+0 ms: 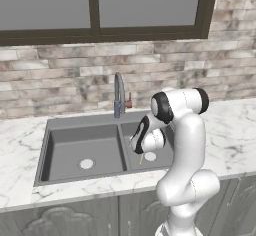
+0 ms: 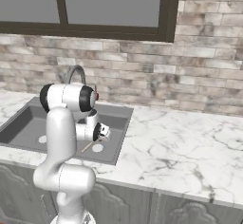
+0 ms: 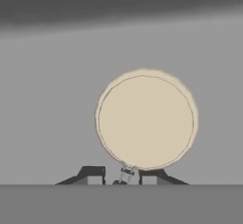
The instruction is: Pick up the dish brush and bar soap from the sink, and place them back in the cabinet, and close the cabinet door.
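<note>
A marble counter (image 1: 235,140) is seen below a brick wall (image 1: 60,70) and a dark-framed window (image 1: 95,10). Set into the counter is the sink (image 1: 85,125), with a faucet (image 1: 119,92) standing at its back rim between the two basins. A silver drain (image 1: 86,164) is visible in the left basin.

The arm (image 1: 187,150) is bent down over the right basin, with its hand lowered inside it. In the hand view the gripper (image 3: 122,176) is seen with its tips drawn close together on the brush (image 3: 146,118), whose round pale head sticks up on the camera's side of the tips, above the grey basin floor. A small metal neck of the brush is pinched between the tips. In the base views the thin tan handle (image 2: 88,146) is seen slanting down from the hand, close to the right basin's drain (image 2: 98,148). Whether the brush is lifted off the basin floor cannot be told.
</note>
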Robot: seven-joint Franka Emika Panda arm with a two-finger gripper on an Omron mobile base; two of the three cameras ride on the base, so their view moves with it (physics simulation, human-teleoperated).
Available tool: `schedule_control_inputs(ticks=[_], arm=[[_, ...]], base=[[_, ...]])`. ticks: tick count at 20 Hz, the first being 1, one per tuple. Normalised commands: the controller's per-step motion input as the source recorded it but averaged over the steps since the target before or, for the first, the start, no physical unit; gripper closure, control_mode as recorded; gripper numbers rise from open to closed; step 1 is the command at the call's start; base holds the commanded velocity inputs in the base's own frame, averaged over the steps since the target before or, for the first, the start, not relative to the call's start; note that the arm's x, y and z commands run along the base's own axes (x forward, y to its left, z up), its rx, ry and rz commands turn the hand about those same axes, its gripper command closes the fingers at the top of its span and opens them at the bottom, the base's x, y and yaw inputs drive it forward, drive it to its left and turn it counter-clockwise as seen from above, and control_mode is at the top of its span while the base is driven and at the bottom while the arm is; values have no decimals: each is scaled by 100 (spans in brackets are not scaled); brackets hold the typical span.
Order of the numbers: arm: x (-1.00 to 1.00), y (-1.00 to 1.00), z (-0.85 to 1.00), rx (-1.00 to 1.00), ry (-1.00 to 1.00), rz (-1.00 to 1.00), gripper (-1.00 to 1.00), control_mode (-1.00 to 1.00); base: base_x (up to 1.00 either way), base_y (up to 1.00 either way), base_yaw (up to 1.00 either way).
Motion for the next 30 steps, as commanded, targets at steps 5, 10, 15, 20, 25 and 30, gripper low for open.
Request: schedule_control_inputs(ticks=[5, 10, 15, 20, 25, 30], arm=[[0, 0, 0, 0, 0, 0, 100, -100], [0, -2, 21, 0, 0, 0, 100, -100], [-1, -18, 43, 1, -1, 0, 100, -100], [-7, -20, 48, 0, -1, 0, 100, -100], [-14, -12, 54, 1, 0, 1, 100, -100], [-29, -6, 60, 0, 0, 1, 100, -100]], base=[[0, 0, 0], [0, 0, 0], [0, 0, 0], [0, 0, 0], [0, 0, 0], [0, 0, 0]])
